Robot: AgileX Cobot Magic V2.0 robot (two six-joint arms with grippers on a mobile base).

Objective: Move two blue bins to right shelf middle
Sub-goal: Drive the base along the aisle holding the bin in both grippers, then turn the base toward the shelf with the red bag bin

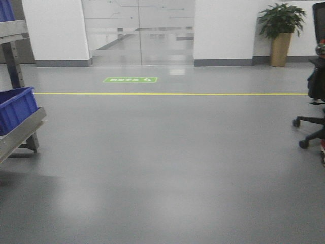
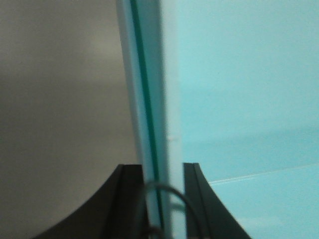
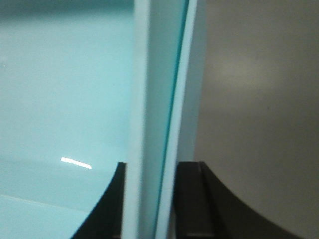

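Observation:
A pale light-blue bin wall (image 2: 149, 99) runs up the middle of the left wrist view, with the bin's inside (image 2: 239, 99) to the right. My left gripper (image 2: 163, 172) is shut on that rim, one black finger on each side. In the right wrist view another pale blue rim (image 3: 157, 99) stands between the fingers of my right gripper (image 3: 149, 169), which is shut on it, with the bin's inside (image 3: 65, 99) to the left. A thin dark line splits each rim, as if two nested walls. Neither bin nor gripper shows in the front view. The right shelf is out of view.
A metal rack (image 1: 23, 129) at the left edge holds a dark royal-blue bin (image 1: 16, 108). A black office chair (image 1: 315, 101) stands at the right edge. A yellow floor line (image 1: 167, 93), glass doors (image 1: 139, 30) and a potted plant (image 1: 280, 33) lie ahead across grey floor.

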